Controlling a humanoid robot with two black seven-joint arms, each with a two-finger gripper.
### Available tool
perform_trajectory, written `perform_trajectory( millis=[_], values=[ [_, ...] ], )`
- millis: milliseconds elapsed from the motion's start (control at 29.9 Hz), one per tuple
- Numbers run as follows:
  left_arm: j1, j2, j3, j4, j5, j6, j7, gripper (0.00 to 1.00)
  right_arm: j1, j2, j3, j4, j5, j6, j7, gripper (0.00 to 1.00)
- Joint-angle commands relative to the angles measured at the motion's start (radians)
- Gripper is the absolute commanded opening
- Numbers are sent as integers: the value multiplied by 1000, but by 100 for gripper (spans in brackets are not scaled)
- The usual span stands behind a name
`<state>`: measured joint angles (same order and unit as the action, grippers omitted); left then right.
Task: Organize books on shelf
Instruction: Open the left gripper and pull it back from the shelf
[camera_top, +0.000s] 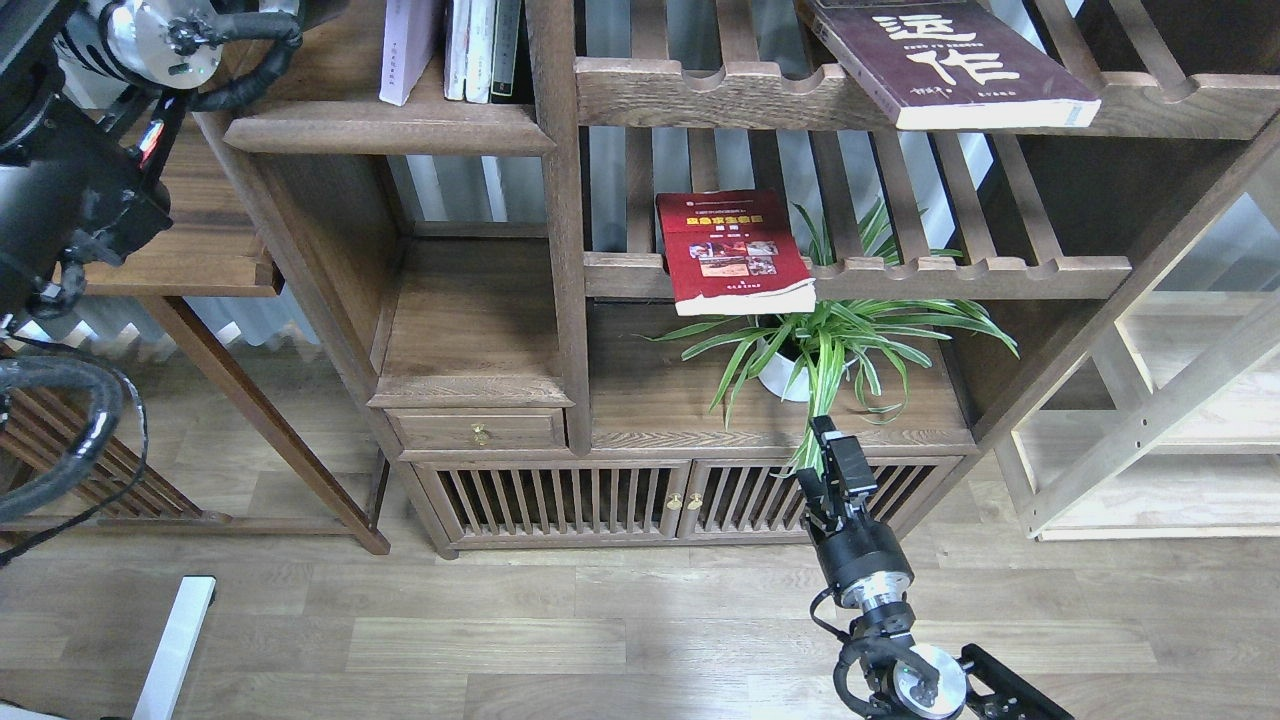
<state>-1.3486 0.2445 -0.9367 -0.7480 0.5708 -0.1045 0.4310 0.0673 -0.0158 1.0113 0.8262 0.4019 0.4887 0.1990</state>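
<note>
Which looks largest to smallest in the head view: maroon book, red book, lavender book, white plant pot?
1. maroon book, cropped at the top
2. red book
3. lavender book, cropped and seen edge-on, so unsure
4. white plant pot, partly hidden by leaves
</note>
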Motion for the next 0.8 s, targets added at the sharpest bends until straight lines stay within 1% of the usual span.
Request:
perform_trajectory(
  millis=[0,200,434,568,768],
  values=[
    [22,13,-1,-54,-11,3,2,71,-9,16,3,-2,5,0,-6,99],
    [72,53,-4,-172,-14,80,2,71,-26,16,13,1,6,0,-9,99],
    [123,82,-45,-277,-16,88,11,71,-58,16,10,34,6,0,-19,99],
    [175,104,-85,-373,-16,91,12,71,-110,16,0,157,6,0,-21,99],
    [276,107,-174,-527,-16,138,15,71,-100,16,3,172,2,0,-21,99]
  ],
)
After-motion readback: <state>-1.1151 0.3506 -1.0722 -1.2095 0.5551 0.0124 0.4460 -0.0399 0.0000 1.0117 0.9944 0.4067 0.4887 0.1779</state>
